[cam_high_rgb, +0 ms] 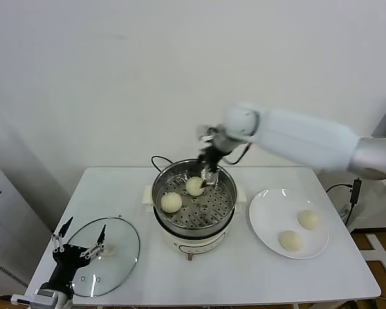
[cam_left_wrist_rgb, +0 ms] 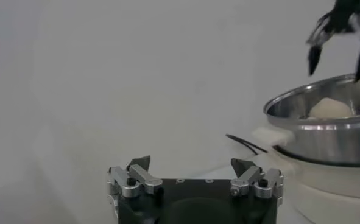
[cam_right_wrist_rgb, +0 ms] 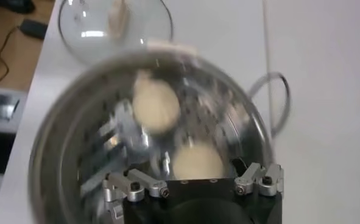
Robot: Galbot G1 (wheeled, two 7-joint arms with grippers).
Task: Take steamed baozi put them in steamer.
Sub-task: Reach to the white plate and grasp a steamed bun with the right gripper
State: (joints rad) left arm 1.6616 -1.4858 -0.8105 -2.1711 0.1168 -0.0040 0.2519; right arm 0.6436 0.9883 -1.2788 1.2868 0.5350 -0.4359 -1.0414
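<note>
The steel steamer stands mid-table on its white base. Two cream baozi lie in it, one at the front left and one at the back. Two more baozi lie on the white plate to the right. My right gripper hangs open just above the back baozi. In the right wrist view, that baozi lies under the open gripper, with the other baozi beyond. My left gripper is open and empty over the glass lid.
The round glass lid lies flat at the front left of the table. A black cord runs behind the steamer. The left wrist view shows the steamer and the right gripper far off. A wall stands behind.
</note>
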